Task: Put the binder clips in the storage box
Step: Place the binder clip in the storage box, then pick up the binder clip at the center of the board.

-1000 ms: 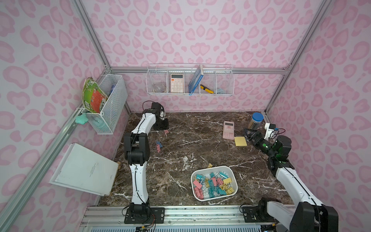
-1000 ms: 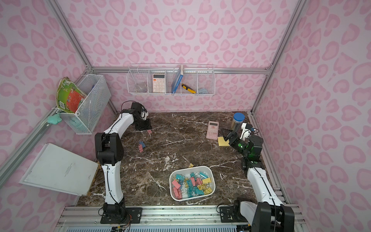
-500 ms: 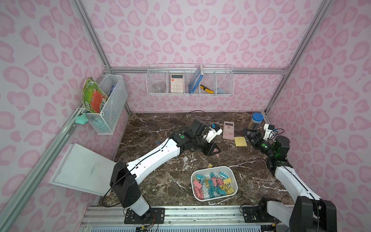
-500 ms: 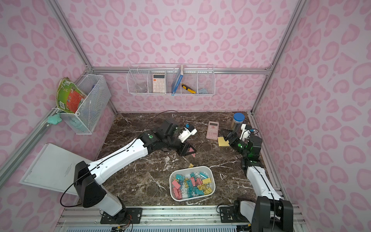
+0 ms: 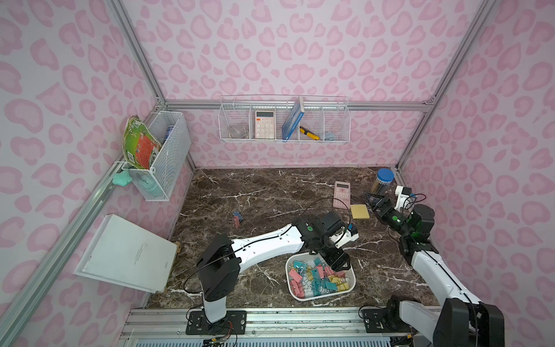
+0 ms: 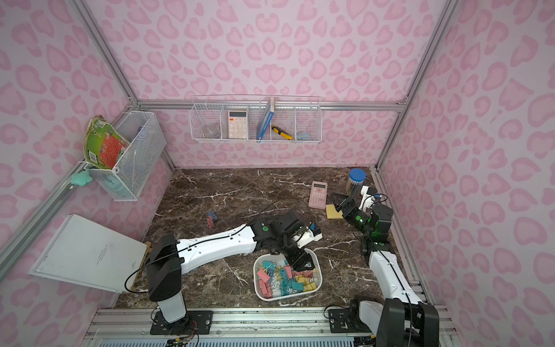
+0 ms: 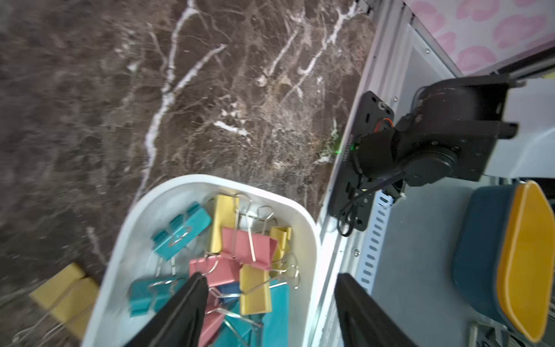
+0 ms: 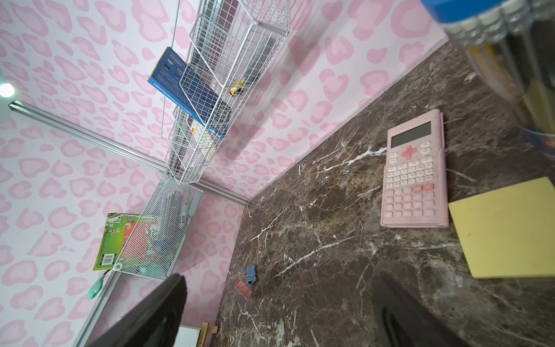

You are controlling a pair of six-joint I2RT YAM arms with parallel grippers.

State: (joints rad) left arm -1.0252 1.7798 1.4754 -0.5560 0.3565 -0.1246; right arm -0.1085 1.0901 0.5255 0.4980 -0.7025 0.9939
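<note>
Left gripper [image 7: 270,279] wide open, empty, above storage box [image 7: 310,258] heaped with binder clips [image 7: 243,246]; blue and pink strays [image 5: 238,218] sit close together on marble tabletop [image 5: 270,186], likely light, stiff, slick, so pinch folded body, not wire handles.

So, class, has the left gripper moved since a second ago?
Yes. The left gripper swung from the far-left corner, level with the pink calculator, forward and rightward to hover over the storage box.

Bright, even overhead light — soft shadows; left wrist view motion-blurred, top views bowed at edges.
</note>
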